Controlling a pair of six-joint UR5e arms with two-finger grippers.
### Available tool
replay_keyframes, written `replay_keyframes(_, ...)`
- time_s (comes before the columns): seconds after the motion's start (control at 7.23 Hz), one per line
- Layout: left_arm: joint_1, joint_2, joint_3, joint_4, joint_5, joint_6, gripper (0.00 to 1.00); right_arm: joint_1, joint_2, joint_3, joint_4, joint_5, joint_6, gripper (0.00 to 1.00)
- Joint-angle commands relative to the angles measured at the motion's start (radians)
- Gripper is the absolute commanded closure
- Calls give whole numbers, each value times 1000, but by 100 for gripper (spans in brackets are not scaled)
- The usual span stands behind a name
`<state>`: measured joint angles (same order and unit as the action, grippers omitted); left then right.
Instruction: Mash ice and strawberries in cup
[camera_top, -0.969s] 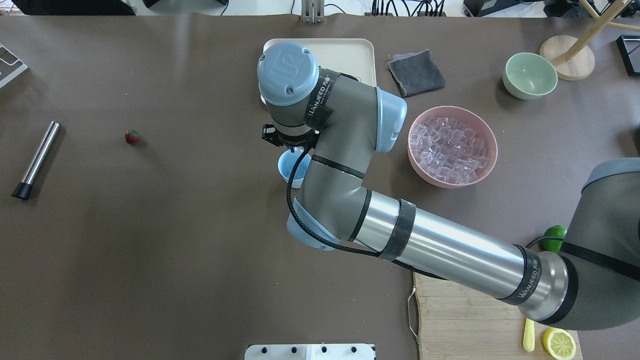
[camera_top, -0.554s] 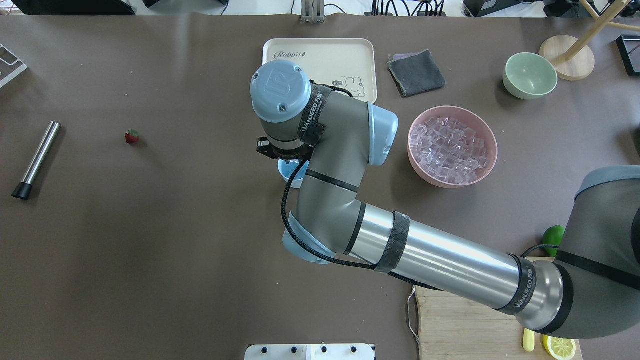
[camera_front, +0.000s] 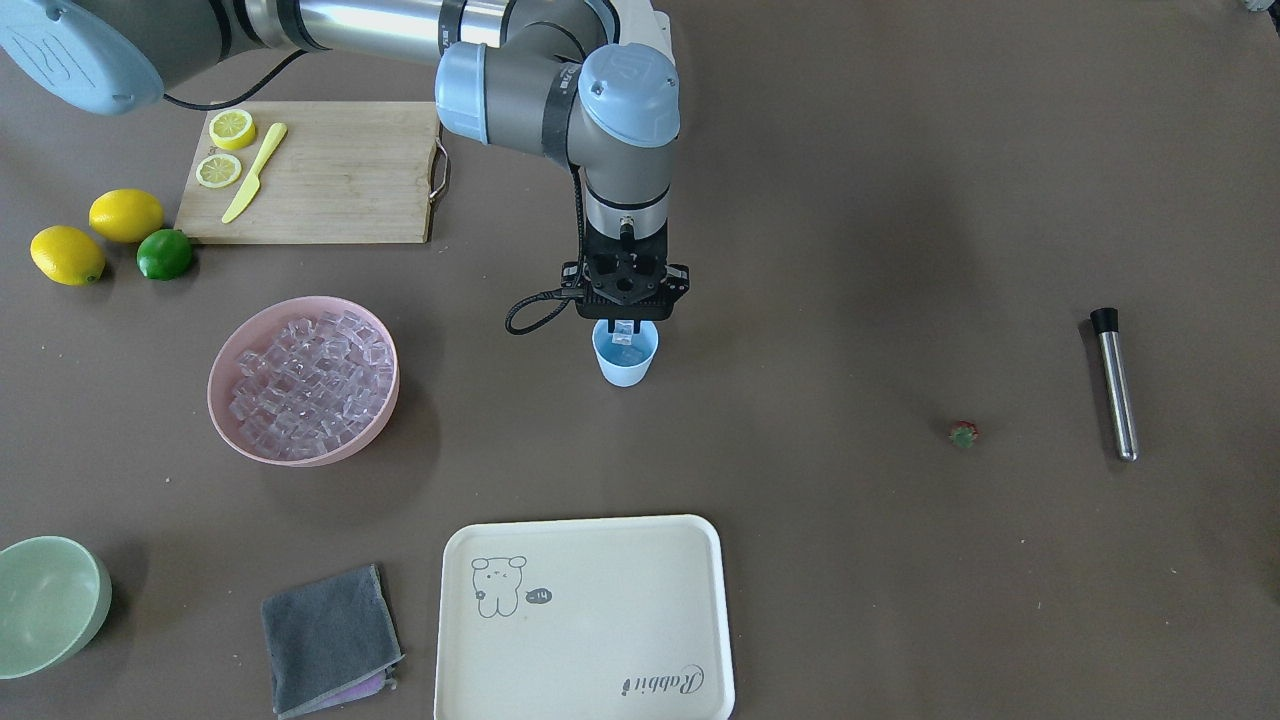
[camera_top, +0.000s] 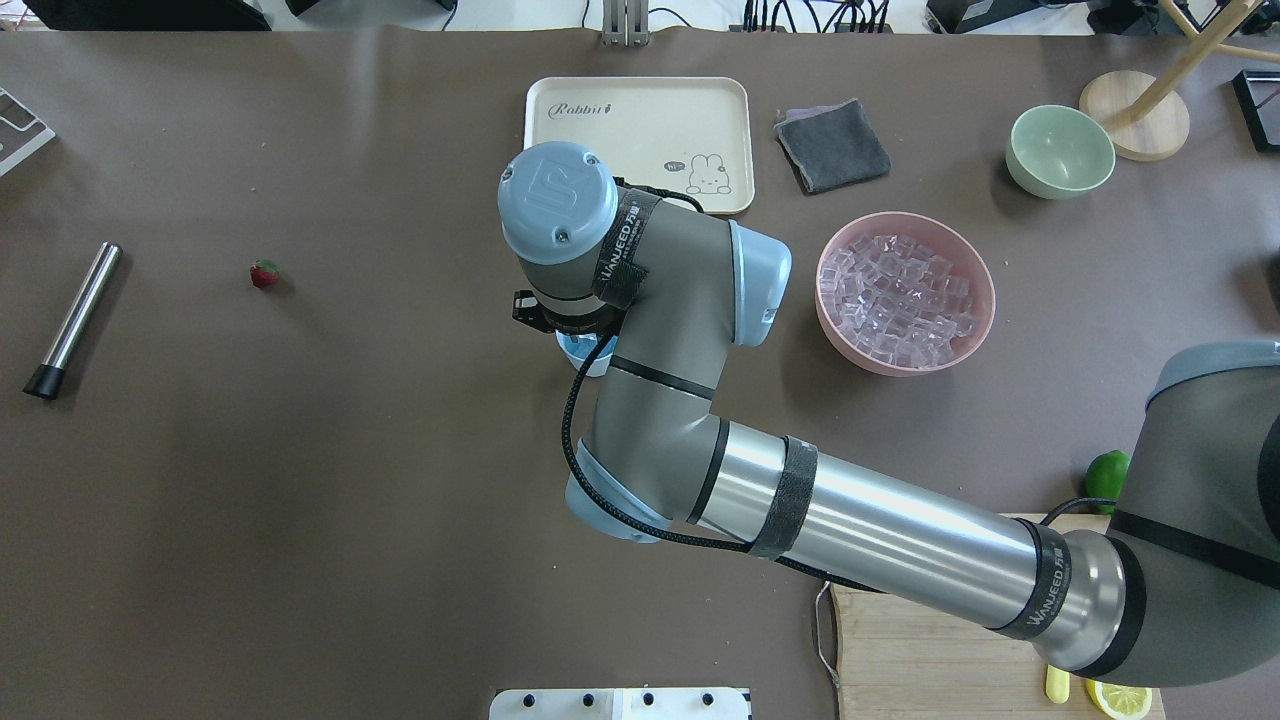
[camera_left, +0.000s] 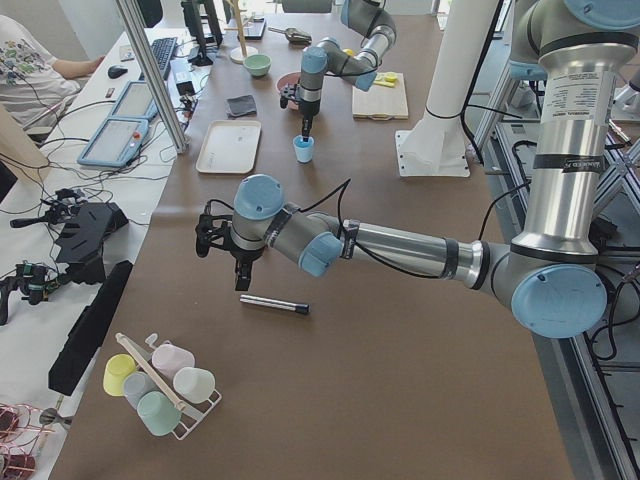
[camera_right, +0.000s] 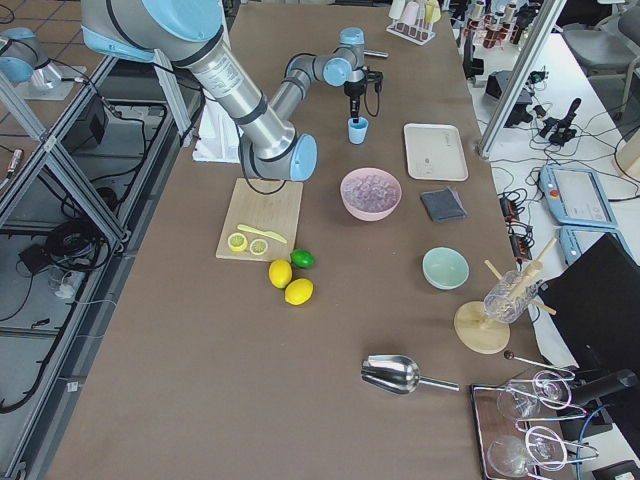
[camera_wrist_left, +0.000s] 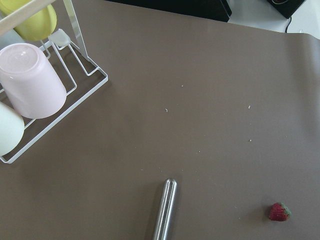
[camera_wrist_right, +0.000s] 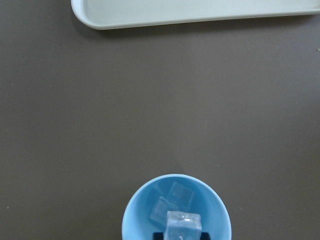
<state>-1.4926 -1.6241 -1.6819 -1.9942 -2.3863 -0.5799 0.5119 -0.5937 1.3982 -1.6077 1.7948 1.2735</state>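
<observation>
The light-blue cup stands mid-table, mostly hidden under the right wrist in the overhead view. My right gripper hangs just above its mouth, shut on one clear ice cube. Two more ice cubes lie inside the cup. A pink bowl heaped with ice sits to the cup's right. The strawberry lies alone far left, also low in the left wrist view. My left gripper shows only in the exterior left view; I cannot tell its state.
A metal muddler lies left of the strawberry. Beyond the cup are a cream tray and a grey cloth; a green bowl stands far right. A cutting board holds lemon slices and a knife, with lemons and a lime beside it.
The right wrist has moved slightly toward the robot, so it now covers more of the cup. Strawberry and muddler have not moved.
</observation>
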Motion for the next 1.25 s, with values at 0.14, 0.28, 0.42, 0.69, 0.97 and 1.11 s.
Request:
replay_keyframes(0.14,0,-3,-7,-2,-2,0,2,11,-31,-8,94,0,3,12)
replay_keyframes(0.28,0,-3,-9,-2,-2,-1,2,11,-28,-8,94,0,6,2)
replay_keyframes(0.42,0,-6,-10,-2,-4,-2,2,29,-18,5,92,9,9,2)
replay_keyframes(0.69,41,-11,-22,-2,-2,-20,2,130,-6,19,74,111,-14,2)
replay_keyframes(0.97,101,-46,-33,-43,-2,-89,2,386,-21,82,-4,375,-137,2)
replay_keyframes(1.11,132,-46,-33,-70,1,-94,2,442,-46,106,-80,396,-251,2)
